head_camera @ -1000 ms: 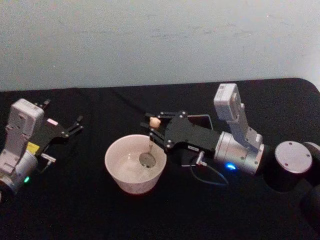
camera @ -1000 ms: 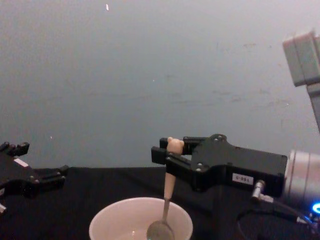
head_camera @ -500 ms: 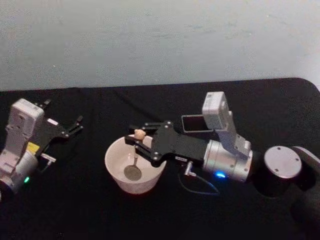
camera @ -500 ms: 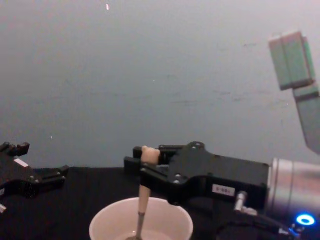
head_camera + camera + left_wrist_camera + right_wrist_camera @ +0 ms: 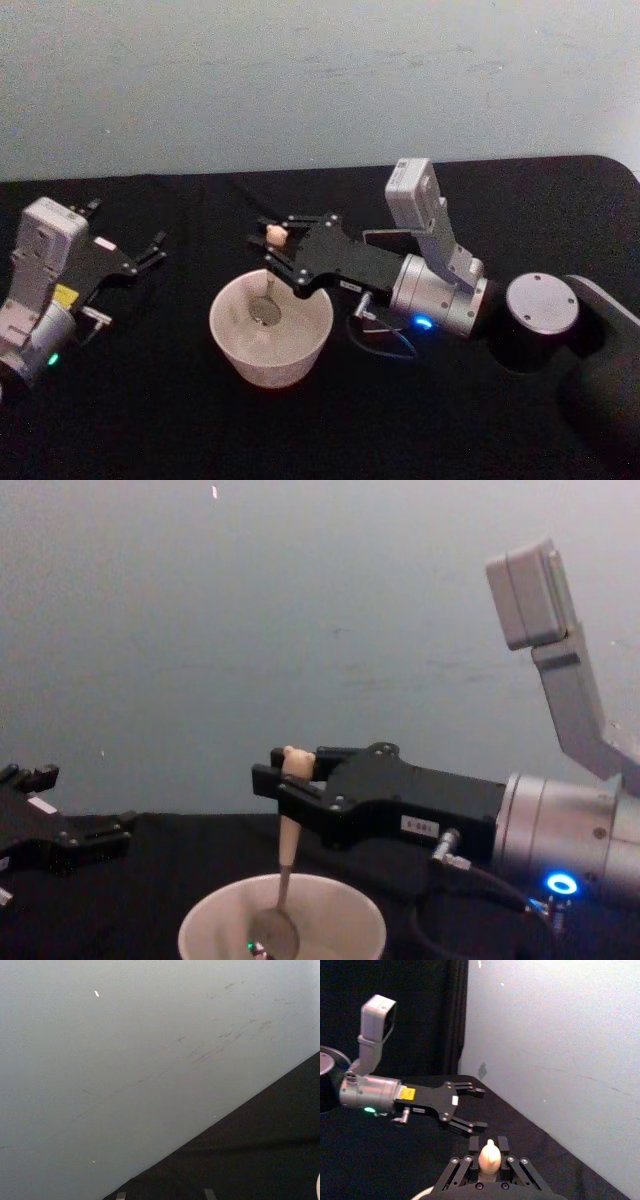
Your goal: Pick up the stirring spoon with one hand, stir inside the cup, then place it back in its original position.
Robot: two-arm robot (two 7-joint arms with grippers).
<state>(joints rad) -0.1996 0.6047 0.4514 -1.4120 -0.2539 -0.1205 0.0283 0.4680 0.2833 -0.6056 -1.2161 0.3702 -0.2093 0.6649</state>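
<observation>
The cream-white cup (image 5: 245, 355) stands on the black table in front of me. Inside it hangs the stirring spoon, its silvery bowl (image 5: 265, 312) near the cup's far side. My right gripper (image 5: 277, 240) is shut on the peach handle just under the bear head (image 5: 294, 759), above the cup's far rim (image 5: 330, 882). The handle (image 5: 287, 848) slants down into the cup. The bear head (image 5: 490, 1156) sits between the right fingers. The dark holder (image 5: 378, 236) is mostly hidden behind the right arm. My left gripper (image 5: 152, 250) is held open at the table's left.
A thin cable (image 5: 388, 345) loops from the right wrist just right of the cup. The left gripper (image 5: 469, 1108) is held well to the left of the spoon above the black cloth. A pale wall (image 5: 300, 600) closes the table's far edge.
The right gripper has carried the spoon around inside the cup: first left and nearer, then away toward the far rim. The arm now covers most of the holder. The left arm has not moved.
</observation>
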